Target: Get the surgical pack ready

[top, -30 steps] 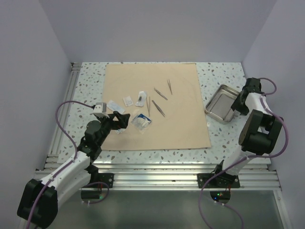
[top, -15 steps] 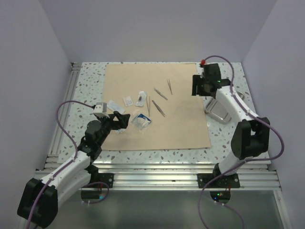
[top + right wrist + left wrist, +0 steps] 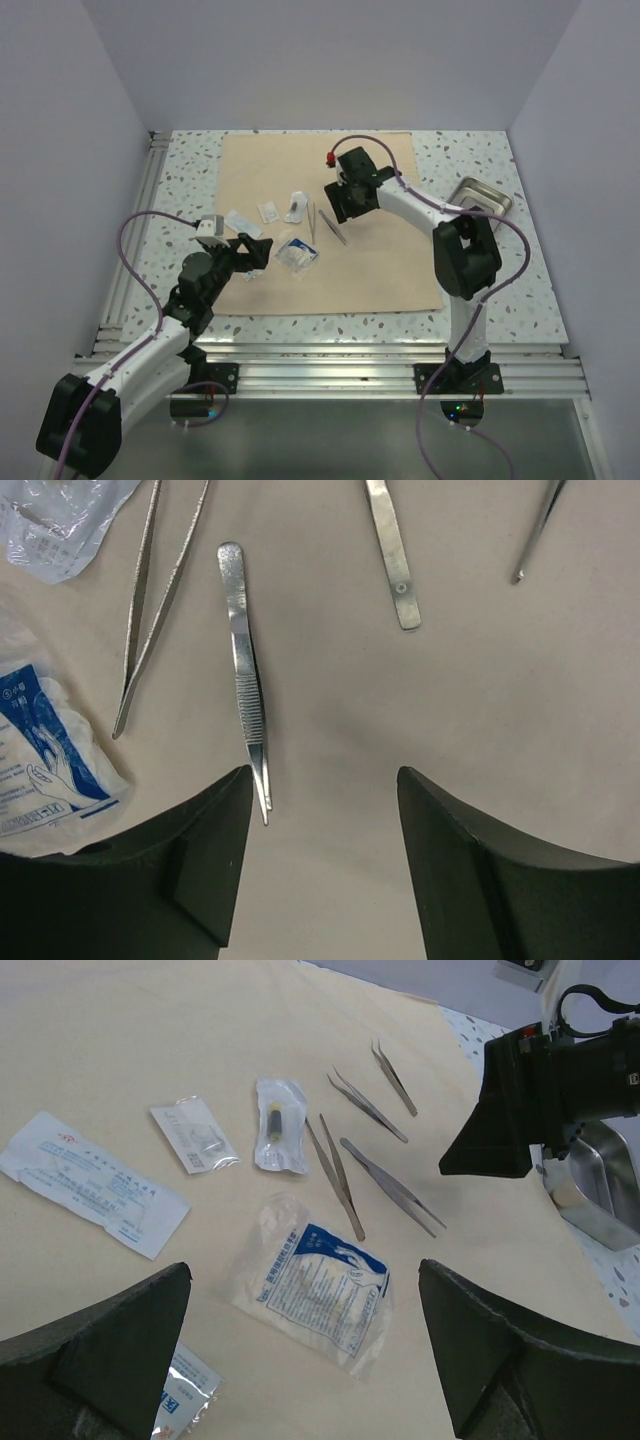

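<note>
The beige wrap sheet (image 3: 380, 260) lies flat on the table. On it are thin steel tweezers (image 3: 333, 228) and several white sachets, among them a blue-printed glove sachet (image 3: 297, 253). The steel tray (image 3: 490, 192) stands off the sheet at the right, partly behind the right arm. My right gripper (image 3: 340, 205) is open and empty, low over the sheet; in the right wrist view its jaws (image 3: 322, 780) stand beside the tips of one pair of tweezers (image 3: 245, 680). My left gripper (image 3: 262, 252) is open and empty, raised to the left of the glove sachet (image 3: 320, 1295).
A long sachet (image 3: 85, 1185), a small sachet (image 3: 195, 1135) and a clear packet (image 3: 280, 1125) lie left of the tweezers. A foil sachet (image 3: 185, 1400) lies by my left finger. Further tweezers (image 3: 392, 550) lie beyond. Walls close in on three sides.
My right arm has swung from the tray at the right across to the middle of the sheet, over the tweezers. The left arm has not moved.
</note>
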Robot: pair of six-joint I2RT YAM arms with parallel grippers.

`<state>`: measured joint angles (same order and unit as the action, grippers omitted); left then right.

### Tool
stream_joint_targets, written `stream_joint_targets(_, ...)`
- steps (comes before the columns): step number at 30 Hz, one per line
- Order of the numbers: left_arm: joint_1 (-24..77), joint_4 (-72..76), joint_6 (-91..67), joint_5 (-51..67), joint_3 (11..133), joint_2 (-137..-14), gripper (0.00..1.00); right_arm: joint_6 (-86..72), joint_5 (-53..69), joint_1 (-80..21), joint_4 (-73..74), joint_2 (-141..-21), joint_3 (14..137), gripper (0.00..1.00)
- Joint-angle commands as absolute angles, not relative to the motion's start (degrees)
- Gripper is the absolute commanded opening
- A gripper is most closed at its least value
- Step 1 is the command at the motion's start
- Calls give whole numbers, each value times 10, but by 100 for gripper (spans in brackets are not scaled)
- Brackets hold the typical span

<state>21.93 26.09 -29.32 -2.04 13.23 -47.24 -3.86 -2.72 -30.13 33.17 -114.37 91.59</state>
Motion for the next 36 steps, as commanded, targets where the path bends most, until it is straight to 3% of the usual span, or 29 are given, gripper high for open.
stream_joint_targets(1,222,283,-281,-30,138,-468,100,-17,-14,-314,335,-1167,961,63)
stream_joint_targets(9,223,281,-280,-30,139,-465,100,-8,-17,-346,343,-1226,992,60)
stream_joint_targets(15,223,282,-282,-26,140,-468,100,-8,-31,-355,344,-1251,992,50)
stream_joint_targets(23,222,282,-281,-26,140,-468,100,-8,-60,-359,339,-1245,981,13)
stream_joint_targets(26,223,282,-282,-25,140,-469,100,-12,-74,-358,325,-1214,955,6)
stream_joint_targets(30,223,283,-282,-24,140,-469,100,-28,-92,-344,324,-1163,936,2)
stream_joint_targets(36,222,283,-283,-22,140,-469,100,-104,-62,-234,286,-1051,858,2)
